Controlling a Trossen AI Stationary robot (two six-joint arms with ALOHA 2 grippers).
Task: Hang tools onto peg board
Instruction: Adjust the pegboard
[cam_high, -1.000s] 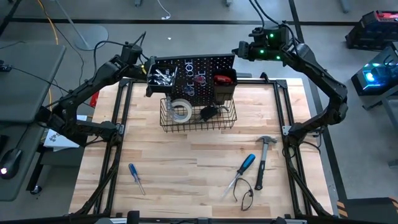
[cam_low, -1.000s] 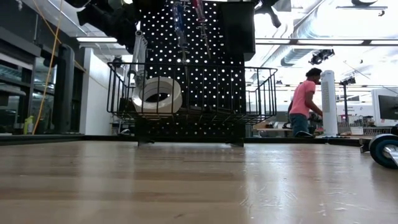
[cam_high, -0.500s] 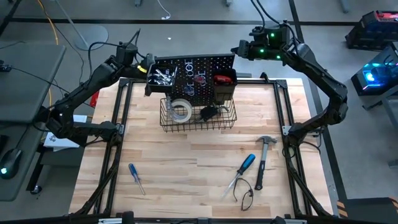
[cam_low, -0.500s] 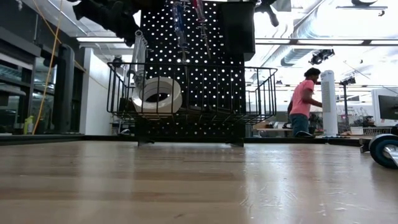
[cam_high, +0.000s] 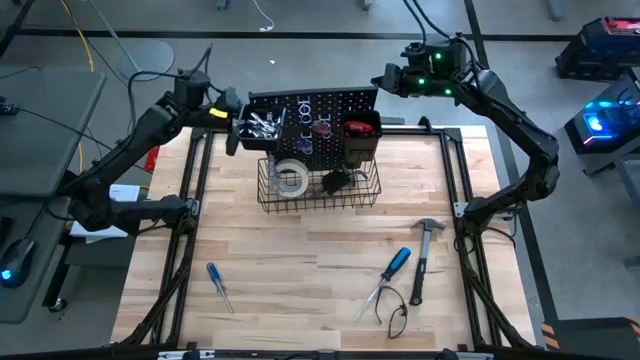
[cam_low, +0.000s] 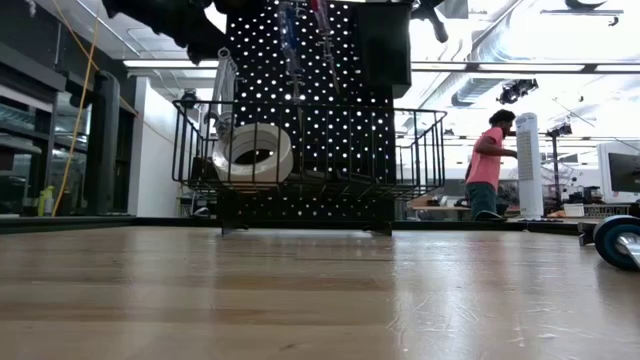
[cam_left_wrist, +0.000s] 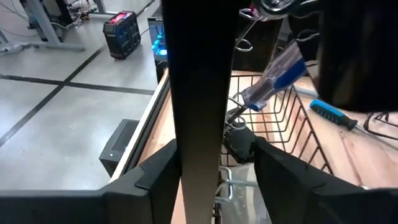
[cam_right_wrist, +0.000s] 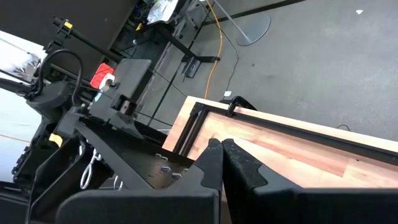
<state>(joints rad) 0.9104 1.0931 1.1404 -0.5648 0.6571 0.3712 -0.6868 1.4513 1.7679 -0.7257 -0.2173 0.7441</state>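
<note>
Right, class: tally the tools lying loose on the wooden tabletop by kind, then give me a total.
Blue-handled screwdrivers: 2
Claw hammer: 1
Dark looped item, kind unclear: 1
Total: 4

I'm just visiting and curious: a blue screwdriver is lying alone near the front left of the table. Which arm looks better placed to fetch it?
Probably the left. The left gripper hovers at the peg board's left edge, on the blue screwdriver's side. The right gripper waits shut behind the board's right end.
</note>
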